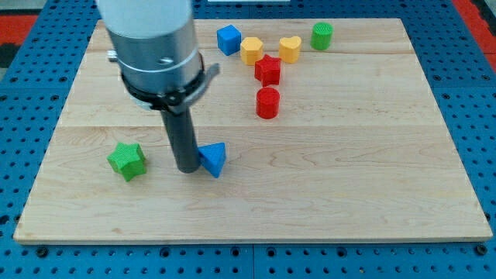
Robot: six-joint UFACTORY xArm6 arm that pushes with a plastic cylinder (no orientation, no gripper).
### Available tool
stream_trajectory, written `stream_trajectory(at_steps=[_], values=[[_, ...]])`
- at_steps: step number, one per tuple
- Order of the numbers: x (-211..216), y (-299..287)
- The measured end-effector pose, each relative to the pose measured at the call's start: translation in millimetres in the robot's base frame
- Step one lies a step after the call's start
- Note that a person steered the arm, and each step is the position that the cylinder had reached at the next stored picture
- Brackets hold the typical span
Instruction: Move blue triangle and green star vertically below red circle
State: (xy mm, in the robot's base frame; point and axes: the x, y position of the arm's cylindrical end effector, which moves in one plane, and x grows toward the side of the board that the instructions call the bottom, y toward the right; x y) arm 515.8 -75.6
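The blue triangle (pixel 214 159) lies on the wooden board (pixel 349 170), left of centre and low in the view. My tip (pixel 187 168) stands right against the triangle's left side. The green star (pixel 127 160) lies further to the view's left, apart from the tip. The red circle (pixel 267 102) stands above and to the right of the triangle, near the board's middle.
Near the view's top sit a blue cube (pixel 228 39), a yellow hexagon-like block (pixel 251 50), a yellow heart (pixel 290 49), a green cylinder (pixel 322 36) and a red star-like block (pixel 268 70) just above the red circle. The arm's grey body (pixel 151 46) hides the board's upper left.
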Motion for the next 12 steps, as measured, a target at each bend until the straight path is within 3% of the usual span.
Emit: stream_trajectory(at_steps=[5,6,8,9,10,12], values=[[-31,75],[-11,18],[88,-116],[48,-161],[-5,-158],[-9,-60]])
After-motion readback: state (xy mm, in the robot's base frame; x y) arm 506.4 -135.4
